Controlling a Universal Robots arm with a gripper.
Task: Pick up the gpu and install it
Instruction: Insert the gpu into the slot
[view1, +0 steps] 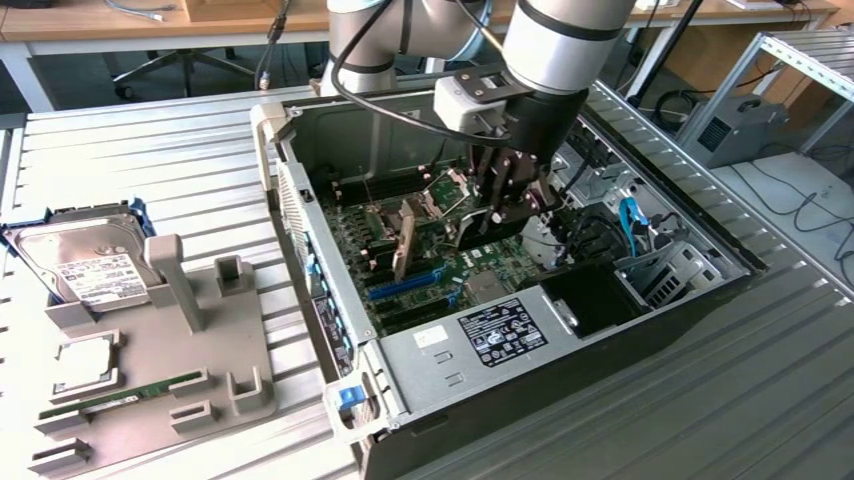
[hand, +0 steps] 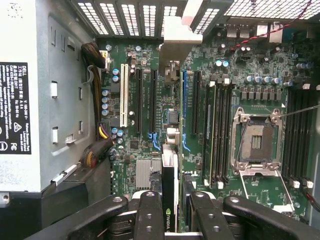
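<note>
The gpu (view1: 483, 228) is a black card held on edge inside the open computer case (view1: 300, 215), just above the green motherboard (view1: 461, 270). My gripper (view1: 514, 212) comes down from above and is shut on the card's upper edge. In the wrist view the gpu (hand: 170, 175) runs edge-on between my two black fingers (hand: 150, 215). Its silvery end bracket (hand: 176, 37) stands short of the slotted rear wall of the case. The card lines up between a black slot (hand: 152, 100) and a blue slot (hand: 184, 100). Whether its lower edge touches a slot I cannot tell.
A power supply (view1: 501, 330) fills the case's near end. The open processor socket (hand: 255, 142) and memory slots (hand: 220, 130) lie beside the card. A blue cable (view1: 627, 215) is near the drive bays. At the exterior view's left, a grey holder (view1: 200, 330) carries a hard drive (view1: 87, 265), a processor (view1: 83, 365) and a memory stick (view1: 127, 392).
</note>
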